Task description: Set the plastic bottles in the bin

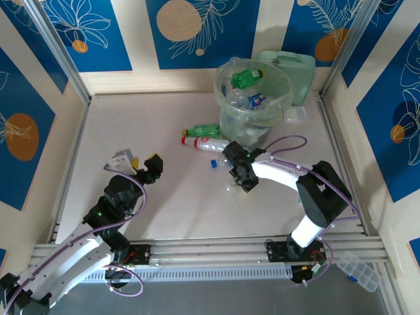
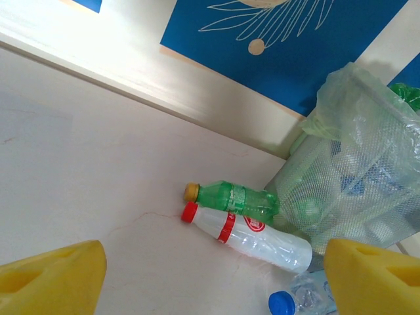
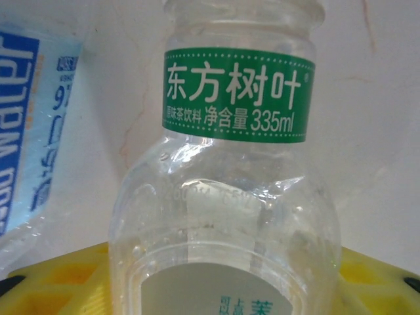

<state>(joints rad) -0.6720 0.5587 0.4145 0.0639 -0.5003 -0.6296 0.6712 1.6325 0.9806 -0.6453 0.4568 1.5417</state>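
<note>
The bin [image 1: 252, 98] [image 2: 354, 184], a pale-green bucket with a clear bag, stands at the back and holds several bottles, a green one [image 1: 246, 77] on top. On the table before it lie a green bottle [image 1: 203, 130] [image 2: 236, 199] and a white bottle with a red cap [image 1: 203, 142] [image 2: 262, 239], side by side. A blue-capped clear bottle [image 2: 289, 303] [image 3: 26, 131] lies nearer. My right gripper [image 1: 241, 176] [image 3: 226, 289] is low on the table, shut on a clear bottle with a green label [image 3: 230, 197]. To the left, my left gripper [image 1: 141, 164] [image 2: 216, 282] hangs open with nothing in it.
A flat pale-green lid [image 1: 292, 72] leans behind the bin, and a small clear box [image 1: 295, 115] sits to its right. A clear compartment box [image 1: 357, 269] rests off the table's front right. Aluminium rails edge the table.
</note>
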